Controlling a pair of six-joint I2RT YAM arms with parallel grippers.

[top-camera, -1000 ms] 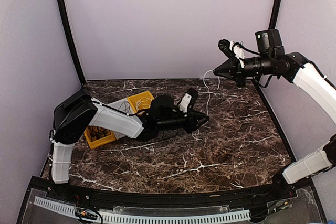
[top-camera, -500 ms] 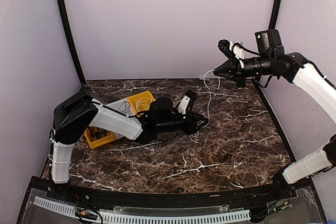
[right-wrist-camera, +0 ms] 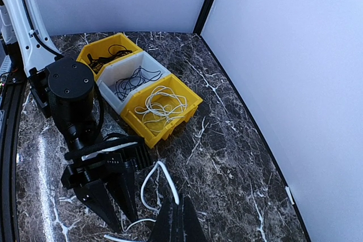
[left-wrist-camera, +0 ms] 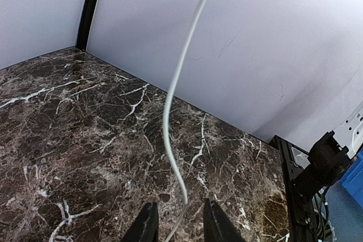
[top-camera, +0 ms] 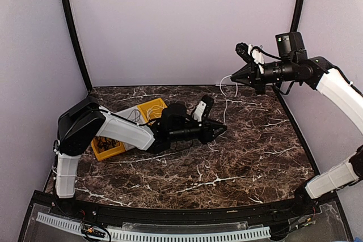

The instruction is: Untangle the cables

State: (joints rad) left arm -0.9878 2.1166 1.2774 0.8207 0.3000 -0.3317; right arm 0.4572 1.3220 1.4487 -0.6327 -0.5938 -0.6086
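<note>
The right gripper (top-camera: 233, 77), raised over the table's 1 o'clock corner, is clenched on a white cable (top-camera: 225, 103) that hangs down to the marble table (top-camera: 255, 157). Near the centre the left gripper (top-camera: 220, 131) lies low, jaws parted, with the cable passing ungrasped between its fingers (left-wrist-camera: 148, 226). Three bins (right-wrist-camera: 168, 126) holding more cables (right-wrist-camera: 161, 105) sit at 10 o'clock

White cable (left-wrist-camera: 170, 111) against dark brown, white-veined marble desk (top-camera: 244, 162) — two yellow bins (right-wrist-camera: 164, 126), one white bin (right-wrist-camera: 110, 77), black cords (right-wrist-camera: 136, 77) within.
</note>
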